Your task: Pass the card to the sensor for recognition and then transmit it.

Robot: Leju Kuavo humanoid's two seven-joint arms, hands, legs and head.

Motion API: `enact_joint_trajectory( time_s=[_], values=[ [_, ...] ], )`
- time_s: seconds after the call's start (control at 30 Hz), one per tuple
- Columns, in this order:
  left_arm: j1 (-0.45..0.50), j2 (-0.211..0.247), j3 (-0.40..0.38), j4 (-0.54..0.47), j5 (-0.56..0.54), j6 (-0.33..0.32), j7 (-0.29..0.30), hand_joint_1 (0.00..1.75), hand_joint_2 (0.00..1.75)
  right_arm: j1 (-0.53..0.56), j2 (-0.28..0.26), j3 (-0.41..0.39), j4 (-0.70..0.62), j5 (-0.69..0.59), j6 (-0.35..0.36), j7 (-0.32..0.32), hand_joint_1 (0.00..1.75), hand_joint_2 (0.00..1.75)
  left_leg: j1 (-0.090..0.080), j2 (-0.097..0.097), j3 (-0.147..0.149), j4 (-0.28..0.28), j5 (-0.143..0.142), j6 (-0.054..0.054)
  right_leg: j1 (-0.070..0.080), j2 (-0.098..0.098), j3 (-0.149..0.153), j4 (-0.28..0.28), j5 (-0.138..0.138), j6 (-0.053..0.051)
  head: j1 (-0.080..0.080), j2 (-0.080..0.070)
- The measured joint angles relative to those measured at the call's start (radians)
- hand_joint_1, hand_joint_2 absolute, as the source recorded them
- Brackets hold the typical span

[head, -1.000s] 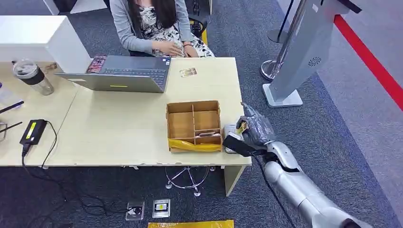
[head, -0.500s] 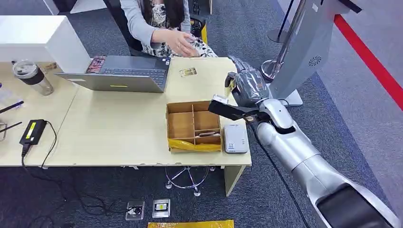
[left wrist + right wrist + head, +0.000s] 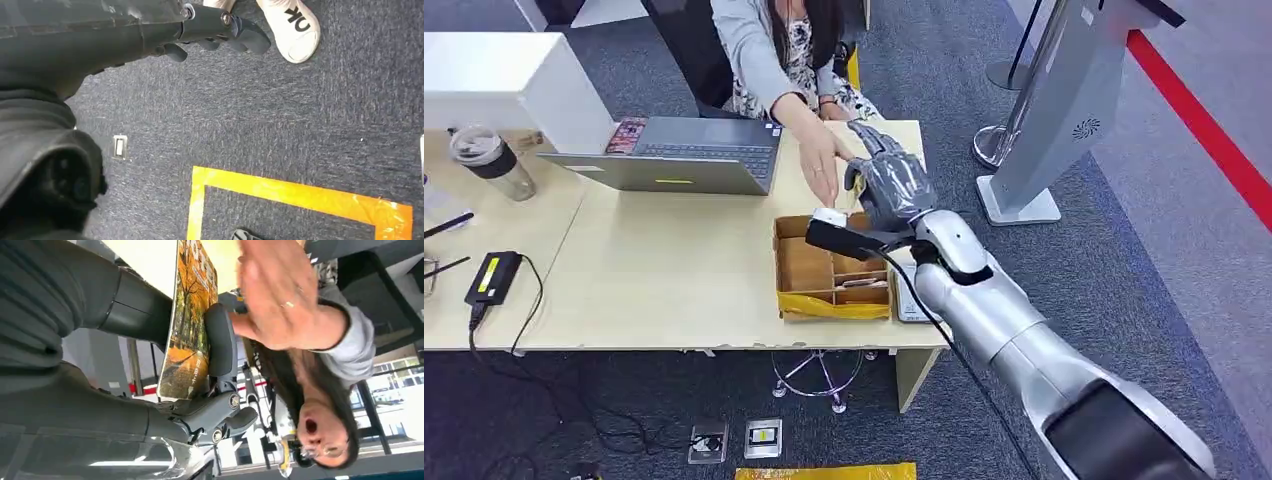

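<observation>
- Above the far edge of the cardboard tray (image 3: 829, 262), at about 12 o'clock from it in the head view, the right hand (image 3: 886, 185) is gripping the card (image 3: 189, 325), which is standing on edge between the thick thumb and a dark finger (image 3: 221, 342) in the right wrist view.
- Printed on the card is a picture of autumn trees in orange and yellow.
- At 10 o'clock from the right hand, a person's hand (image 3: 821, 160) is reaching over the worktop (image 3: 674, 270) with open fingers, lying just beside the card; whether it is touching the card I cannot tell.
- At 4 o'clock from the tray, the white sensor (image 3: 908, 305) is lying flat near the worktop's edge, partly hidden by the silver arm.
- Down by the carpet, the left hand (image 3: 215, 37) is hanging with its dark fingers open and nothing between them.
- At 9 o'clock from the person's hand, a laptop (image 3: 674, 155) is sitting open.
</observation>
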Motion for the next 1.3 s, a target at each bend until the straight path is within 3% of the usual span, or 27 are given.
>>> enact_joint_trajectory(
  time_s=[0.47, 0.5, 0.53, 0.73, 1.03, 1.3],
  values=[
    [0.01, -0.01, -0.007, 0.0, 0.014, 0.005, 0.022, 0.0, 0.0, -0.001, 0.06, 0.011, 0.026, 0.034, 0.005, 0.017, 1.75, 1.75, 0.0, 0.0, 0.0, 0.0, 0.0, 0.0, 0.0, 0.0, 0.0, 0.0, 0.0, 0.0, 0.0, 0.0],
    [0.01, -0.01, -0.007, 0.0, 0.016, 0.006, 0.022, 0.0, 0.0, -0.001, 0.063, 0.011, 0.026, 0.037, 0.005, 0.016, 0.58, 1.75, 0.0, 0.0, -0.001, 0.0, 0.0, 0.0, 0.0, 0.0, 0.0, 0.0, 0.0, 0.0, 0.0, 0.0],
    [0.01, -0.01, -0.007, 0.0, 0.022, 0.008, 0.022, 0.0, 0.0, -0.001, 0.066, 0.011, 0.027, 0.041, 0.005, 0.014, 0.0, 0.0, 0.0, 0.0, -0.001, 0.0, 0.0, 0.0, 0.0, 0.0, -0.001, 0.0, 0.0, 0.0, 0.0, 0.0],
    [0.01, -0.01, -0.006, 0.0, 0.041, 0.021, 0.029, 0.0, 0.0, -0.002, 0.09, 0.01, 0.036, 0.047, 0.018, -0.006, 0.0, 0.0, 0.0, 0.0, -0.001, 0.0, 0.0, 0.0, 0.0, 0.0, -0.001, 0.0, 0.0, 0.0, 0.0, 0.0],
    [0.011, -0.01, -0.006, 0.0, 0.053, 0.02, 0.042, 0.0, 0.0, -0.007, 0.133, 0.011, 0.05, 0.098, 0.056, 0.024, 0.0, 0.0, 0.0, 0.0, -0.001, 0.0, 0.0, 0.0, 0.0, 0.0, -0.001, 0.0, 0.0, 0.0, 0.0, 0.0],
    [0.015, -0.009, -0.006, 0.0, 0.066, 0.012, 0.062, 0.0, 0.0, -0.002, 0.092, 0.008, 0.013, 0.172, 0.084, 0.085, 0.0, 0.0, 0.0, 0.0, -0.001, 0.0, 0.0, 0.0, 0.0, 0.0, -0.001, 0.0, 0.0, 0.0, 0.0, 0.0]
  ],
)
